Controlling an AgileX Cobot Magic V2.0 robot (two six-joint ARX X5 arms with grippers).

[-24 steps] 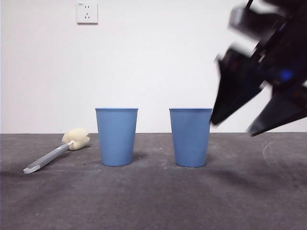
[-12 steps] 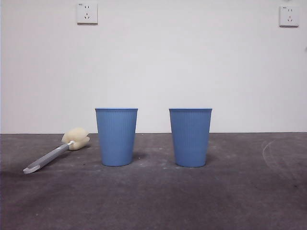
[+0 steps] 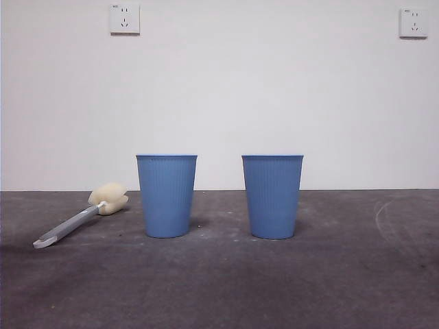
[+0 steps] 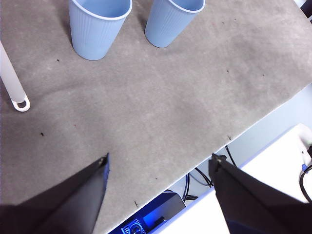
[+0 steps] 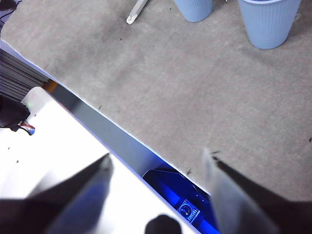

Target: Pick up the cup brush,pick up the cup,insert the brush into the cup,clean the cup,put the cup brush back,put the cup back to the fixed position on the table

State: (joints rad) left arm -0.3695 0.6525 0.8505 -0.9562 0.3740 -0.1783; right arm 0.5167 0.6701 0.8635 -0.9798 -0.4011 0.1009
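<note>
Gone from the front view is the big dark arm that filled the right side a moment back; nothing else has moved. Both arms wait back over the near edge of the table [image 3: 219, 288], with the brush and the cup already put back. On the left, the cup brush [image 3: 81, 221] lies flat with its grey handle pointing toward the near left corner and its soft yellow sponge head resting farther back, just beside the first cup [image 3: 167, 196]. That cup is tall, blue and ribbed, wider at the top, and stands upright. A second cup [image 3: 272, 197] just like it stands a little way to its right. The left gripper [image 4: 158, 163] hangs with its jaws wide apart and empty, and the right gripper [image 5: 156, 161] is spread wide and empty too.
</note>
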